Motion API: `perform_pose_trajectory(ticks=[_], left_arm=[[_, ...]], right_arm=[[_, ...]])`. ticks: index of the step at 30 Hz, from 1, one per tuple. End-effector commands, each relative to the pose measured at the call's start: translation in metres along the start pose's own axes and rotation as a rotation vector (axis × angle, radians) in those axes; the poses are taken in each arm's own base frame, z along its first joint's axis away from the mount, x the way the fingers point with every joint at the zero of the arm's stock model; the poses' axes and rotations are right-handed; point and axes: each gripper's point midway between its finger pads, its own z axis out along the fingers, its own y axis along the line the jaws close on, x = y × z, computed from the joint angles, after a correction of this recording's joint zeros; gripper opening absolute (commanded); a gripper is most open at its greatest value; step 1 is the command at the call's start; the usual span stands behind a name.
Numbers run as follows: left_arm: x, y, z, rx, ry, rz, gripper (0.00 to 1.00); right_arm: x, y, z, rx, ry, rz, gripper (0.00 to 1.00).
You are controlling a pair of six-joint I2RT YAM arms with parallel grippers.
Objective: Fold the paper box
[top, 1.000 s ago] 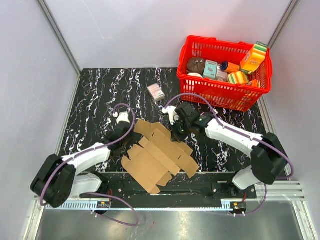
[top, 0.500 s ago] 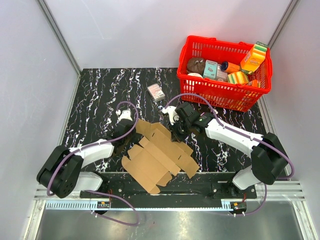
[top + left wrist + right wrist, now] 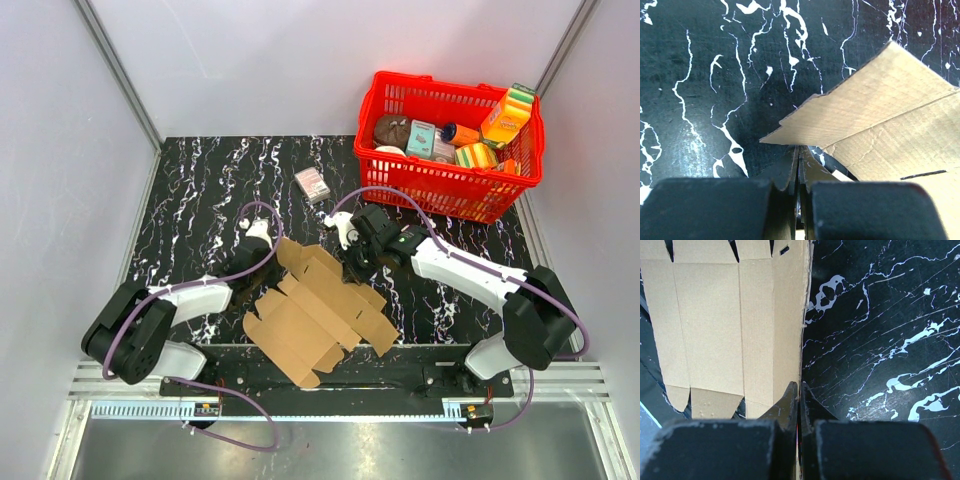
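Note:
The paper box is a flat brown die-cut sheet lying near the front middle of the black marbled table. My left gripper is at the sheet's far left corner. In the left wrist view its jaws are shut, with the tips just under a raised flap and nothing visible between them. My right gripper sits on the sheet's far right edge. In the right wrist view that edge of the sheet runs straight into its shut jaws.
A red basket filled with colourful grocery packs stands at the back right. A small white-and-pink carton lies behind the sheet. Grey walls close in the table on the left, right and back.
My left gripper has moved right and slightly forward, up to the sheet's far left corner. The right arm and the sheet have stayed where they were.

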Motion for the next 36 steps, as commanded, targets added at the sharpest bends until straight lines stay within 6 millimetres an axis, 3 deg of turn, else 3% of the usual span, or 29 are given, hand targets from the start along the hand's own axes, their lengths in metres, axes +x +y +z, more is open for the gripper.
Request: perform_pose_trajectory(ticks=[1, 16, 25, 36], left_arm=[[-0.014, -0.017, 0.003, 0.078, -0.040, 0.009, 0.00], [0.000, -0.020, -0.009, 0.137, -0.022, -0.008, 0.00], [-0.003, -0.022, -0.021, 0.157, -0.044, -0.013, 0.00], [-0.002, -0.039, -0.038, 0.267, -0.044, -0.008, 0.00]], right_arm=[[-0.013, 0.004, -0.009, -0.014, -0.055, -0.014, 0.00], [-0.011, -0.002, -0.004, 0.017, -0.045, -0.002, 0.00], [-0.009, -0.007, 0.001, 0.035, -0.032, 0.003, 0.00], [-0.007, -0.008, 0.005, 0.035, -0.024, 0.007, 0.00]])
